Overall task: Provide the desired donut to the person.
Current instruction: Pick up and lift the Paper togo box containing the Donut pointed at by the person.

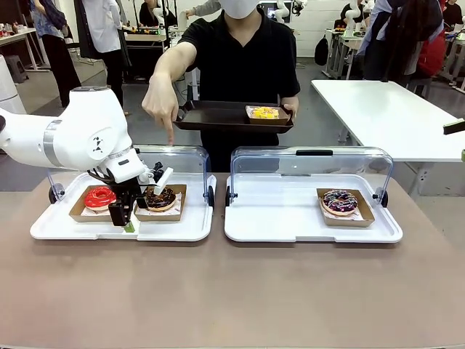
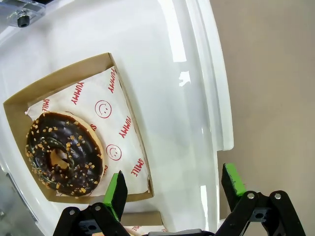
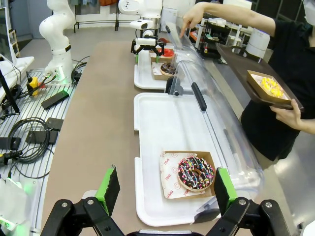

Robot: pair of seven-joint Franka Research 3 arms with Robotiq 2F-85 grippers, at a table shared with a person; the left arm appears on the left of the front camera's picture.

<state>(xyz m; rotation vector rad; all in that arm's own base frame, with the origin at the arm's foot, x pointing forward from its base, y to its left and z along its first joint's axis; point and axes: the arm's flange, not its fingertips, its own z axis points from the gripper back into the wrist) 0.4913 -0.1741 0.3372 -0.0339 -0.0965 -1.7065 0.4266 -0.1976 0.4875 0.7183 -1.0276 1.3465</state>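
Since the person's hand [image 1: 161,107] points down at the left white tray [image 1: 182,229], I'd guess the chocolate donut [image 1: 160,198] is the wanted one. It sits on paper in a cardboard box [image 2: 59,77], just beside the red donut [image 1: 99,196]. The left gripper [image 2: 174,186] hangs over the tray's near rim by the box corner, jaws wide, holding nothing. The donut's soft and the glaze will smear, so I'd pinch the stiffer box wall instead; the whole thing looks light. Watch the raised clear lid [image 1: 174,156] behind and the red neighbour close by. The right gripper [image 3: 166,186] is wide open and empty too, near the sprinkled donut [image 3: 196,173] on the other tray.
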